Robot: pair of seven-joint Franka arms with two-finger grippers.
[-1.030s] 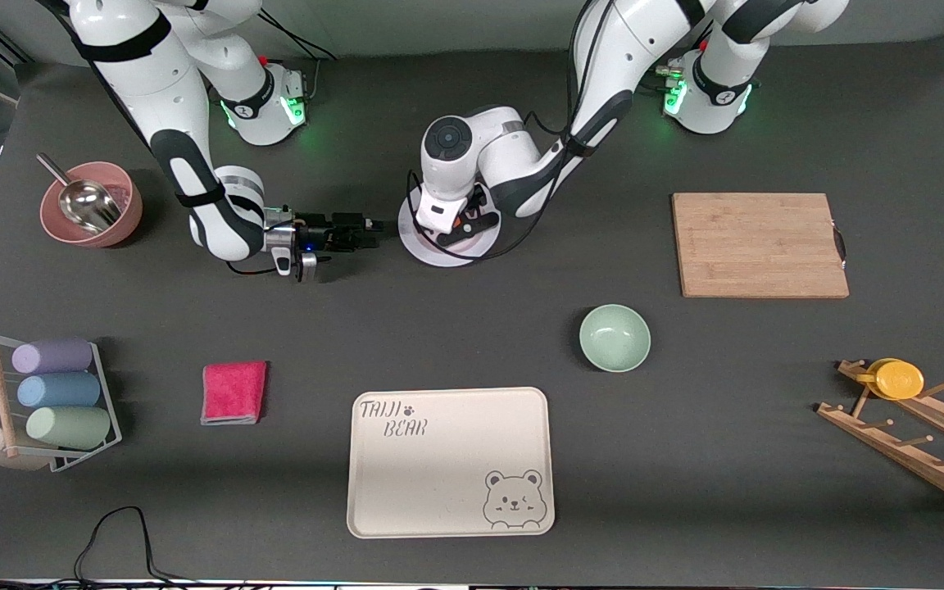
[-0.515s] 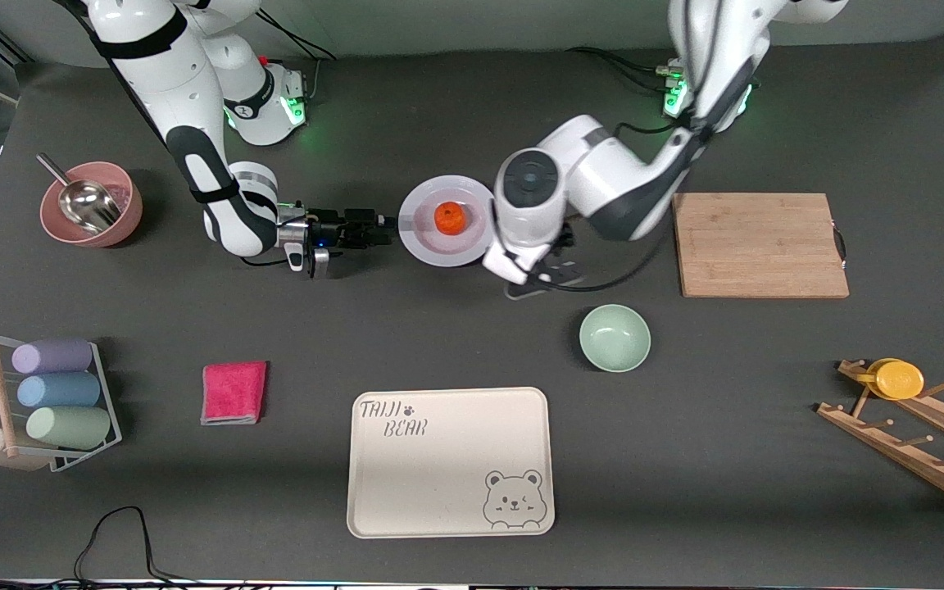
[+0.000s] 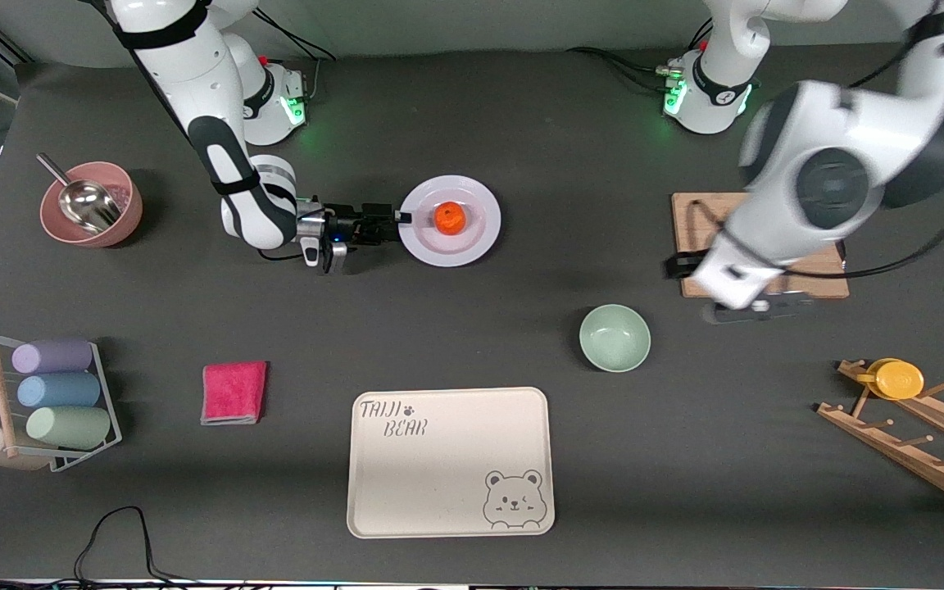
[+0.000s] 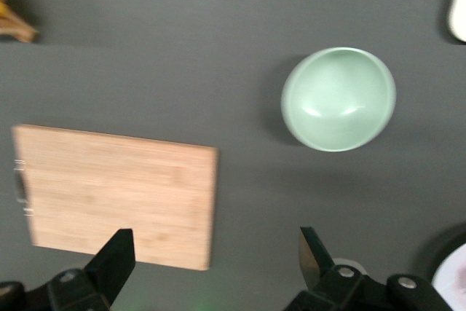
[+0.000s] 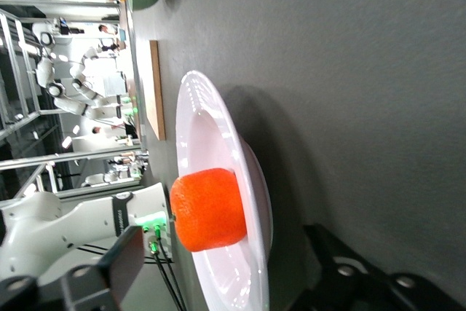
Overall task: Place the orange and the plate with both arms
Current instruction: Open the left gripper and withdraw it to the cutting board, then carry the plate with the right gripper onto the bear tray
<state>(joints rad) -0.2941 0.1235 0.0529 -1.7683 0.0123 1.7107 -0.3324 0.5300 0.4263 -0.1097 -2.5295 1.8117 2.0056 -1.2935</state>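
Orange [image 3: 448, 216] sits in the centre of the plate [image 3: 472, 242], both on the table between the 2 arm bases, farther from the front camera than the tray [image 3: 450, 461].

Right gripper [image 3: 397, 219] is low at the table, at the plate's rim on the side toward the right arm's end. Right wrist view shows its fingers [image 5: 102, 271] spread, one above the rim and one below it; the plate [image 5: 207, 136] edge is between them. Probably not clamped, but contact is hard to judge from this angle. Orange [image 5: 210, 209] is clear of the fingers.

Left gripper [image 3: 755, 307] is up in the air over the table just off the cutting board's [image 3: 759, 217] edge, toward the green bowl [image 3: 614, 337]. Left wrist view: fingers [image 4: 116, 258] wide apart, nothing held, board [image 4: 116, 193] and bowl [image 4: 339, 97] below it.

Also on the table:
- pink bowl [image 3: 93, 221] with a metal scoop [image 3: 83, 201], toward the right arm's end
- red cloth [image 3: 233, 392]
- rack with 4 rolls [image 3: 54, 391]
- wooden peg rack [image 3: 914, 434] with a yellow mug [image 3: 898, 379], toward the left arm's end
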